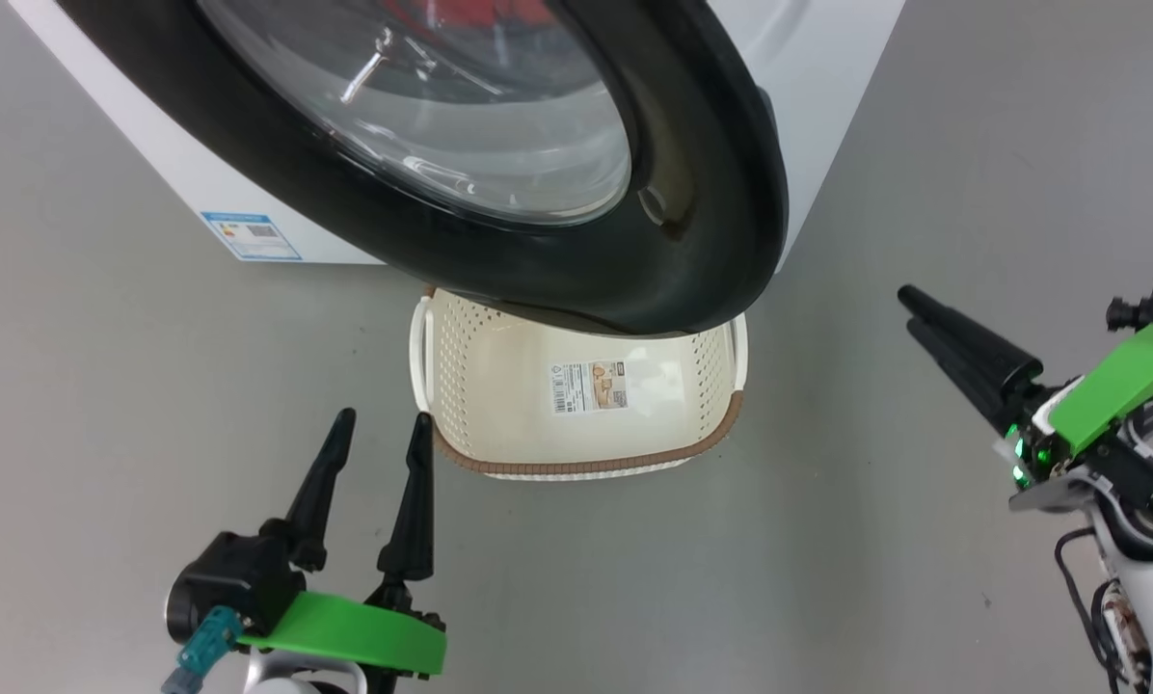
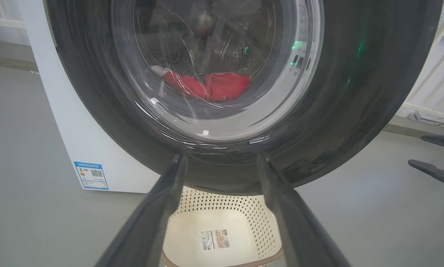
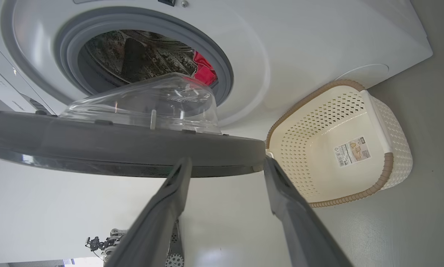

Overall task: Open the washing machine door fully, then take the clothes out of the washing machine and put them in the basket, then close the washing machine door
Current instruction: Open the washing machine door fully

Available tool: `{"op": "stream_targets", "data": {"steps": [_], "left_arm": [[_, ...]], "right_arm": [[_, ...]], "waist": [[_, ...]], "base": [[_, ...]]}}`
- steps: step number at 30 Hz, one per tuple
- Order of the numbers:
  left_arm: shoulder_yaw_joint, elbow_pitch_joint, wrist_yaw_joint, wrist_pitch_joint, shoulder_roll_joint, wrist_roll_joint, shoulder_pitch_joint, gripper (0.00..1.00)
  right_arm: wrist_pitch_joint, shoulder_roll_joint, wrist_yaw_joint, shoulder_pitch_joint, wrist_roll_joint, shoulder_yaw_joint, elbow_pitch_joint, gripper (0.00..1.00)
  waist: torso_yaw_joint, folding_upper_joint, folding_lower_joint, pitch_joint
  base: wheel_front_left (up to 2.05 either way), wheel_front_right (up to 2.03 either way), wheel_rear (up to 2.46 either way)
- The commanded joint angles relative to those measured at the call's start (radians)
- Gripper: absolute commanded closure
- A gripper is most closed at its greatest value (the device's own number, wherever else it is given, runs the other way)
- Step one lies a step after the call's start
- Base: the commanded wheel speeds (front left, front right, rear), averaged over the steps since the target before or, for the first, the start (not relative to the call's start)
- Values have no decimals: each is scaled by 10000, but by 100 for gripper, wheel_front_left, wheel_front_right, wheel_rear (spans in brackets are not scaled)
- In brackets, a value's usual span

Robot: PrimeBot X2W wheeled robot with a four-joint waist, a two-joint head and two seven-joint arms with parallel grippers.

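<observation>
The washing machine (image 1: pixel 827 87) stands ahead, its door (image 1: pixel 692 193) swung partly out, black rim and glass bowl towards me. Red clothes (image 2: pixel 207 85) lie in the drum behind the glass, with a white piece beside them; they also show as red clothes (image 3: pixel 204 70) through the gap. The cream basket (image 1: pixel 586 467) sits on the floor under the door's lower edge. My left gripper (image 1: pixel 384 419) is open, just left of the basket's near corner. My right gripper (image 1: pixel 909 310) is open, off to the right, level with the door's (image 3: pixel 114 148) free edge.
A blue label sticker (image 1: pixel 252 236) marks the machine's lower front. Grey floor (image 1: pixel 104 386) spreads to the left and right of the basket. White railings (image 2: pixel 430 81) stand beyond the machine's right side. A paper label (image 1: pixel 588 386) lies inside the basket.
</observation>
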Motion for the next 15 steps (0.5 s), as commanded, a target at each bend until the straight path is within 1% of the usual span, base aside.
{"op": "stream_targets", "data": {"steps": [1, 15], "left_arm": [[347, -204, -66, -80, 120, 112, 73, 0], [449, -108, -114, -80, 120, 111, 220, 0]], "right_arm": [[-124, -13, 79, 254, -59, 154, -315, 0], [-1107, 116, 79, 1521, -252, 293, -521, 0]], "waist": [[-39, 0, 0, -47], [-114, 0, 0, -250]], "base": [[0, 0, 0], [0, 0, 0]]}}
